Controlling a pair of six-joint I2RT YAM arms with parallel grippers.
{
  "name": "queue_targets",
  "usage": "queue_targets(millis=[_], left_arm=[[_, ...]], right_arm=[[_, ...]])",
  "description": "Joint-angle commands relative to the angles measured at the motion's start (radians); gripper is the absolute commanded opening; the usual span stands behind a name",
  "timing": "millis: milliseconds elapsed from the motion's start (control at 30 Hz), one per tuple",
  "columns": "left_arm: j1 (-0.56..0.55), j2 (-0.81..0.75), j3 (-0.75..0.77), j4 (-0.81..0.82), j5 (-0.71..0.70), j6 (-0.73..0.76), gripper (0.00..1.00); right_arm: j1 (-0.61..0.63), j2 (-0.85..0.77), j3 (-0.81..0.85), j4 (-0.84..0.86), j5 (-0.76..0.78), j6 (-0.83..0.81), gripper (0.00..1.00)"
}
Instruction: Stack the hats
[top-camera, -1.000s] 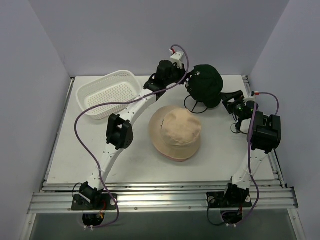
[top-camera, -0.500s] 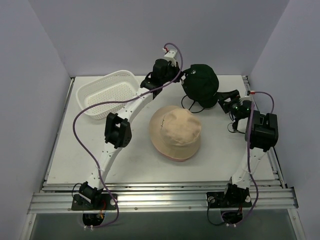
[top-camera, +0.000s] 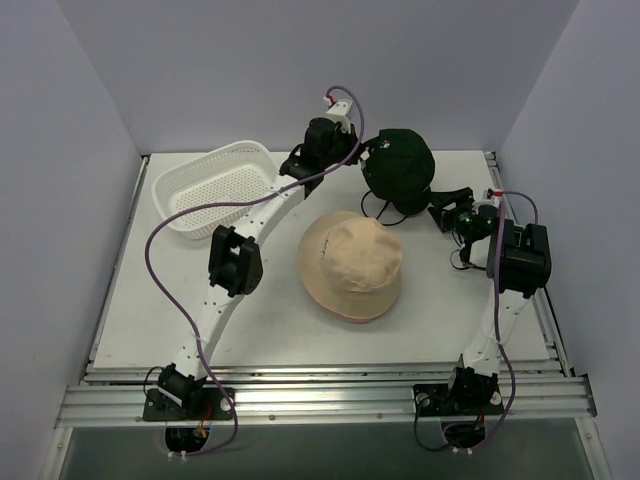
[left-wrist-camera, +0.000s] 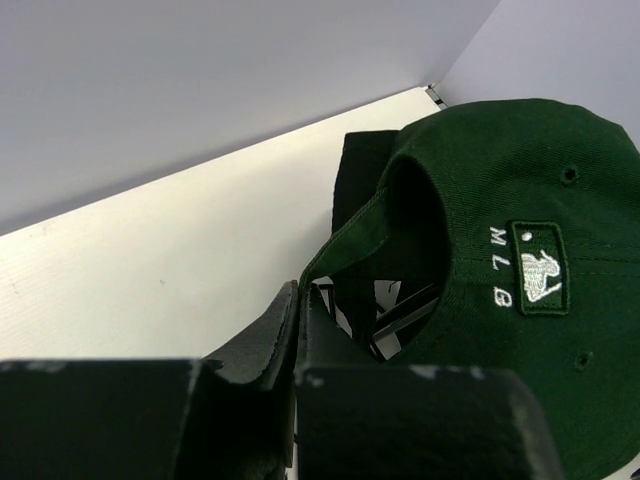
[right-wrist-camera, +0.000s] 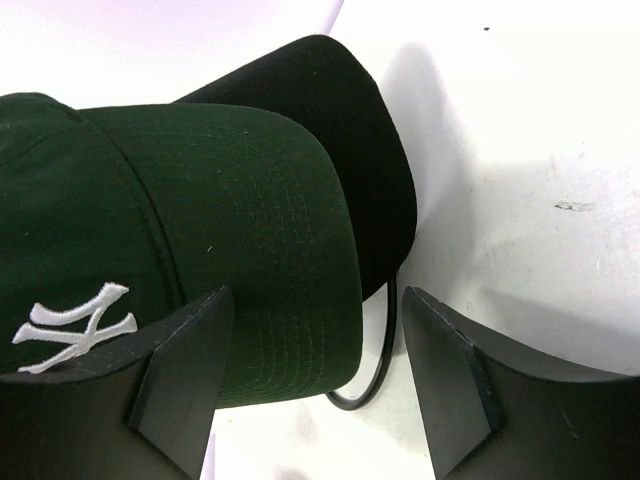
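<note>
Cloth: dark green cap (left-wrist-camera: 520, 300), matt, fine twill weave; brim w/ close stitch rows; logos in raised white thread. black cap (right-wrist-camera: 340, 130) matt cloth, smoother. tan bucket hat (top-camera: 352, 262) soft matt fabric, lightly creased. basket (top-camera: 215, 185) white plastic mesh. table (top-camera: 140, 310) white, smooth, matt, few scuffs. right gripper (right-wrist-camera: 315, 300) fingers (right-wrist-camera: 450, 390) matt blk plastic.

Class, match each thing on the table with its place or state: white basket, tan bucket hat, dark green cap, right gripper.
1 white basket
2 tan bucket hat
3 dark green cap
4 right gripper

A centre of the table
B lying over the black cap
C far left corner
D open, just short of a brim

Pairs: 1-C, 2-A, 3-B, 4-D
</note>
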Motion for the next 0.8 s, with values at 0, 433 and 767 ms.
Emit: queue_targets(millis=[0, 433, 767], left_arm=[[0.012, -0.022, 0.028, -0.011, -0.014, 0.013, 0.02], [0.039, 0.015, 0.045, -0.065, -0.048, -0.008, 0.02], [0.045, 0.021, 0.039, -0.080, -0.049, -0.013, 0.02]], right_arm=[[0.008, 0.012, 0.041, 0.382, -0.018, 0.023, 0.63], [-0.003, 0.078, 0.057, 0.609, -0.034, 0.120, 0.64], [-0.015, 0.064, 0.067, 0.690, -0.058, 0.175, 0.58]])
